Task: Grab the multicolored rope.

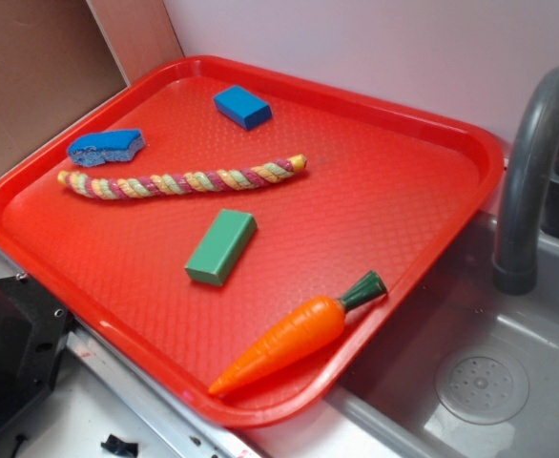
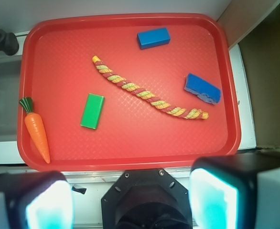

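The multicolored rope (image 1: 179,181) of twisted yellow, green, pink and maroon strands lies nearly straight across the red tray (image 1: 394,162). In the wrist view the rope (image 2: 147,96) runs diagonally over the tray's (image 2: 130,138) middle. My gripper (image 2: 130,202) hangs high above the tray's near edge, far from the rope. Its fingers (image 2: 211,198) stand wide apart, open, with nothing between them. The gripper does not show in the exterior view.
On the tray lie a green block (image 1: 221,246), a blue block (image 1: 242,106), a blue sponge (image 1: 106,146) near one rope end, and an orange toy carrot (image 1: 294,336). A grey sink (image 1: 489,382) with a dark faucet (image 1: 532,162) adjoins the tray.
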Action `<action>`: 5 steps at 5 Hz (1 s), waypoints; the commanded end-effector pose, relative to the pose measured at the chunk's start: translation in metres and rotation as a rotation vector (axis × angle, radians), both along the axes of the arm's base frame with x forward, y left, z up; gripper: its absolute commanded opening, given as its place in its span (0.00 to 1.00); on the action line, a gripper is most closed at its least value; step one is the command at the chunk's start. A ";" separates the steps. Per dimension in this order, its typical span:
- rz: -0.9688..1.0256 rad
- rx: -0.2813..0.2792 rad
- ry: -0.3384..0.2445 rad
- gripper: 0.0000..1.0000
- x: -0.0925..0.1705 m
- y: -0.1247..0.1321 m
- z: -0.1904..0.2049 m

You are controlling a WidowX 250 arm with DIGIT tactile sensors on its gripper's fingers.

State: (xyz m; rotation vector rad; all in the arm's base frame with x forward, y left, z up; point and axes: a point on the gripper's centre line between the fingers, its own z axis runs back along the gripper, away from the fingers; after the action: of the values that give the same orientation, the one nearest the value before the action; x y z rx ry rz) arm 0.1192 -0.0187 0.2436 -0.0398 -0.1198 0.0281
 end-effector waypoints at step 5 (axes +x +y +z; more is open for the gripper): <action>-0.579 0.051 -0.176 1.00 0.059 0.052 -0.080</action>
State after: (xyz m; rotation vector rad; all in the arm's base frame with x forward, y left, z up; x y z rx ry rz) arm 0.1727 0.0361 0.1578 -0.0415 -0.2559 -0.5496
